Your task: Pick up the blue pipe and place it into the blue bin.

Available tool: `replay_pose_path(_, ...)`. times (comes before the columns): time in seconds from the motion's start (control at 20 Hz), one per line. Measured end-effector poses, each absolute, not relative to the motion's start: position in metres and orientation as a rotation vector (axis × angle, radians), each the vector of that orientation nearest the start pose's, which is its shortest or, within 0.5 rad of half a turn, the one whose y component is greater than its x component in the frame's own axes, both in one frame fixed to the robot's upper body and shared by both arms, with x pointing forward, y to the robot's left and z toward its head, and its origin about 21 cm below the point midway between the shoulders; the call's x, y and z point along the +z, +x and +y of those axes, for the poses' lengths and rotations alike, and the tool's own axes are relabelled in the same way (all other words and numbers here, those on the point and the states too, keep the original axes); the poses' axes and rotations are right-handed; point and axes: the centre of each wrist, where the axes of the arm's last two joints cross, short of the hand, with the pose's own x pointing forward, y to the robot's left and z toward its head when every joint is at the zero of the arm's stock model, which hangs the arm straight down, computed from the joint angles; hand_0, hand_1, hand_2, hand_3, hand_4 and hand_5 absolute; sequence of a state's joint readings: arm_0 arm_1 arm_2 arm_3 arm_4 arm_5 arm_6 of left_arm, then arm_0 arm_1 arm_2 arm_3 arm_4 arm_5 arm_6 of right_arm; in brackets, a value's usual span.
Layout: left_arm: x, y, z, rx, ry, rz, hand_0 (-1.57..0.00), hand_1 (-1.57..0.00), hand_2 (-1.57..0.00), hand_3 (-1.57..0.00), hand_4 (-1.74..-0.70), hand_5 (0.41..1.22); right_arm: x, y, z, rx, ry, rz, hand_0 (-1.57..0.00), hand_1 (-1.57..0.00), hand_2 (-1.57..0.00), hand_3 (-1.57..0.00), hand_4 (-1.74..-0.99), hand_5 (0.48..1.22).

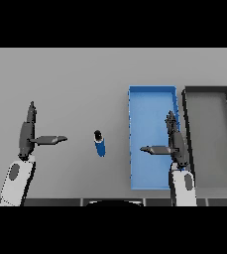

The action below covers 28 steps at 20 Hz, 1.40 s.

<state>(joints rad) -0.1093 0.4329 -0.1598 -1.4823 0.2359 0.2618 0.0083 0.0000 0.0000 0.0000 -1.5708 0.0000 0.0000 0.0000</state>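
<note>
Blue pipe [99, 143] with a dark top end lies on the grey surface [75, 74], between the two arms and just left of the blue bin [152, 91]. Beside that bin sits a dark bin [206, 90]. Left robot hand [29, 134] is released, fingers straight. Right robot hand [173, 144] hangs over the blue bin, likewise released.

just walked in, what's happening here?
Nothing is held yet. The blue pipe lies on the grey table, between the hands and left of the blue bin. The left hand is open, left of the pipe. The right hand is open over the bin's right side. A dark bin sits further right.
</note>
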Motion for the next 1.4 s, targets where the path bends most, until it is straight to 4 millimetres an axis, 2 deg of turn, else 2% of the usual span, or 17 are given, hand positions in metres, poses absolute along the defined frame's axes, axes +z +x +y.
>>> replay_pose_path(0.3, 0.027, 0.283, 0.279, -0.09, 0.242, -1.554, 0.0, 0.0, 0.0, 0.0, -0.97, 0.593, -0.002, 0.258, -0.237, 0.0, -0.006, -1.554, 0.0, 0.0, 0.0, 0.0, -1.205, 0.629)
replay_pose_path(0.4, 0.024, 0.272, 0.31, -0.321, 0.201, -1.565, 0.0, 0.0, 0.0, 0.0, -0.96, 0.59, 0.004, 0.24, -0.256, 0.223, -0.132, -1.693, 0.0, 0.0, 0.0, 0.0, -1.197, 0.627)
replay_pose_path(0.6, 0.023, 0.267, 0.319, -0.447, 0.145, -1.575, 0.0, 0.0, 0.0, 0.0, -0.96, 0.594, 0.008, 0.229, -0.257, 0.321, -0.172, -1.69, 0.0, 0.0, 0.0, 0.0, -1.206, 0.625)
replay_pose_path(0.8, 0.027, 0.259, 0.324, -0.531, 0.035, -1.58, 0.0, 0.0, 0.0, 0.0, -0.99, 0.573, 0.01, 0.231, -0.26, 0.337, -0.177, -1.676, 0.0, 0.0, 0.0, 0.0, -1.181, 0.619)
replay_pose_path(0.95, 0.025, 0.249, 0.315, -0.633, -0.042, -1.519, 0.0, 0.0, 0.0, 0.0, -1.05, 0.535, 0.01, 0.236, -0.254, 0.342, -0.161, -1.675, 0.0, 0.0, 0.0, 0.0, -1.176, 0.615)
replay_pose_path(1.1, 0.026, 0.243, 0.287, -0.719, -0.158, -1.469, 0.0, 0.0, 0.0, 0.0, -1.11, 0.497, 0.011, 0.234, -0.253, 0.345, -0.161, -1.685, 0.0, 0.0, 0.0, 0.0, -1.164, 0.617)
replay_pose_path(1.15, 0.021, 0.239, 0.28, -0.739, -0.176, -1.436, 0.0, 0.0, 0.0, 0.0, -1.13, 0.485, 0.015, 0.235, -0.258, 0.351, -0.185, -1.674, 0.0, 0.0, 0.0, 0.0, -1.174, 0.618)
replay_pose_path(1.3, 0.014, 0.231, 0.261, -0.799, -0.211, -1.408, 0.0, 0.0, 0.0, 0.0, -1.14, 0.455, 0.015, 0.234, -0.254, 0.335, -0.164, -1.671, 0.0, 0.0, 0.0, 0.0, -1.195, 0.617)
replay_pose_path(1.4, 0.014, 0.234, 0.247, -0.811, -0.227, -1.404, 0.0, 0.0, 0.0, 0.0, -1.14, 0.452, 0.015, 0.233, -0.252, 0.328, -0.164, -1.666, 0.0, 0.0, 0.0, 0.0, -1.205, 0.618)
